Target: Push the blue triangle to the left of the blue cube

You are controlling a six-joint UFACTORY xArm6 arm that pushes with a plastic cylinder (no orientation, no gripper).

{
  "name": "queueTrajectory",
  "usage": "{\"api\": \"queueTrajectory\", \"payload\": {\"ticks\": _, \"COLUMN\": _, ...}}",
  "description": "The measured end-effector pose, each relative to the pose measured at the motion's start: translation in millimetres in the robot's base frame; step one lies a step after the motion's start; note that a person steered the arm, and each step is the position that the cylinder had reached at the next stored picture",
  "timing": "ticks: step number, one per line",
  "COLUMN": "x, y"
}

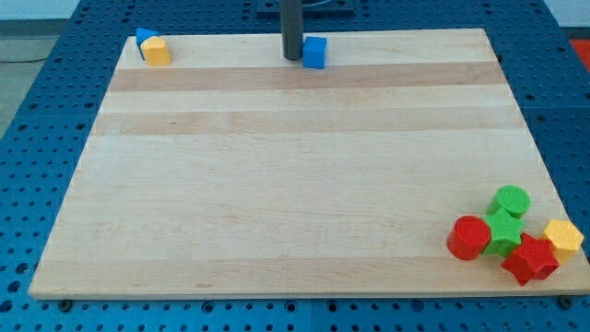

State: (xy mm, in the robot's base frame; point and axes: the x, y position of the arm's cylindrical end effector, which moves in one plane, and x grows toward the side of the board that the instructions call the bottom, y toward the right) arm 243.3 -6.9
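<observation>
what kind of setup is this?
Likely a lab tabletop pushing rig: a wooden board on a blue perforated base, small coloured blocks, and my tip beside the blue cube.

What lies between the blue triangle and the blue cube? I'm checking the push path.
In the camera view, the yellow block, right beside the blue triangle, and my tip, touching the blue cube's left side; otherwise bare board.

My tip point(292, 58) just left of blue cube point(315, 53), blue triangle point(144, 38) far left.

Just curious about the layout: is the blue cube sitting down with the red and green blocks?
No, the blue cube sits alone at the view's top edge, beside my tip.
</observation>
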Motion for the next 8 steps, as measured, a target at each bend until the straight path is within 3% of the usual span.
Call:
{"api": "queueTrajectory", "payload": {"ticks": 1, "x": 4, "y": 18}}
{"api": "queueTrajectory", "payload": {"ticks": 2, "x": 11, "y": 1}}
{"api": "queueTrajectory", "payload": {"ticks": 3, "x": 36, "y": -65}}
{"api": "queueTrajectory", "payload": {"ticks": 5, "x": 37, "y": -249}}
{"api": "queueTrajectory", "payload": {"ticks": 6, "x": 35, "y": -297}}
{"api": "queueTrajectory", "payload": {"ticks": 8, "x": -25, "y": -298}}
